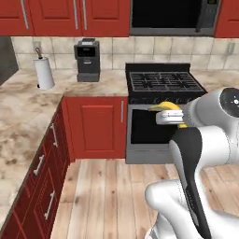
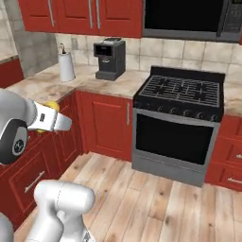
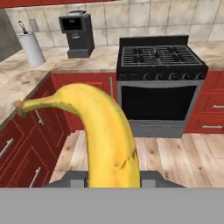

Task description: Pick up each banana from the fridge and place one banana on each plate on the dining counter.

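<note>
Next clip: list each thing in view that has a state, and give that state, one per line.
hand: shut on the yellow banana, held above the wood floor.
yellow banana: gripped, lifted, its stem pointing away from the hand.
oven door: closed.
stove burners: no flame, nothing on the grates.
microwave: door closed.
upper cabinets: doors closed.
lower cabinet door: closed.
paper towel roll: upright on its holder.
coffee machine: upright on the counter.

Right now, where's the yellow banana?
The yellow banana is held in the claw, carried in mid-air over the wooden floor, in front of the stove and the red corner cabinets.
</note>
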Available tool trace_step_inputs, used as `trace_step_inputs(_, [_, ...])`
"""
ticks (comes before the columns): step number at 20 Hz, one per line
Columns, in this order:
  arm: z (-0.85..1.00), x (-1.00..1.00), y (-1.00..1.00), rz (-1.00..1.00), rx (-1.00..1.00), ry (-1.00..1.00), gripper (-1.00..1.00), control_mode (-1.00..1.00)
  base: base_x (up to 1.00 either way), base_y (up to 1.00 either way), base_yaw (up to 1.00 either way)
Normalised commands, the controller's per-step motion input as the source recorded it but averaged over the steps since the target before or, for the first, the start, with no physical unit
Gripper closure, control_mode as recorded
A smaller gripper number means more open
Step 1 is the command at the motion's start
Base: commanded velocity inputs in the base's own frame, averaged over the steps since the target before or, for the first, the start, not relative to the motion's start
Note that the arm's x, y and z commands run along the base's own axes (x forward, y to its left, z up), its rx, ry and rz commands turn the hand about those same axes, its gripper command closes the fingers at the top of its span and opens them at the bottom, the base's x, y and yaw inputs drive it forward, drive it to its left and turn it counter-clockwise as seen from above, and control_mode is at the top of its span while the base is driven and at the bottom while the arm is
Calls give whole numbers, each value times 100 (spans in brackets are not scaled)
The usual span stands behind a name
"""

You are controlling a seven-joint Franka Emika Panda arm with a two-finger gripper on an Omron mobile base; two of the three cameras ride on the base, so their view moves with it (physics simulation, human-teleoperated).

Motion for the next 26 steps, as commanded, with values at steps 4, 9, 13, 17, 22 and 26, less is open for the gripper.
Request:
trace_step_inputs(4, [0, 0, 0, 0, 0, 0, 100, 100, -6, 14, 98])
trace_step_inputs(9, [0, 0, 0, 0, 0, 0, 100, 100, -4, 20, 98])
trace_step_inputs(13, [0, 0, 0, 0, 0, 0, 100, 100, -2, 27, 96])
trace_step_inputs(17, [0, 0, 0, 0, 0, 0, 100, 100, 0, 50, 91])
trace_step_inputs(22, [0, 0, 0, 0, 0, 0, 100, 100, 0, 78, 81])
trace_step_inputs(26, [0, 0, 0, 0, 0, 0, 100, 100, 0, 70, 82])
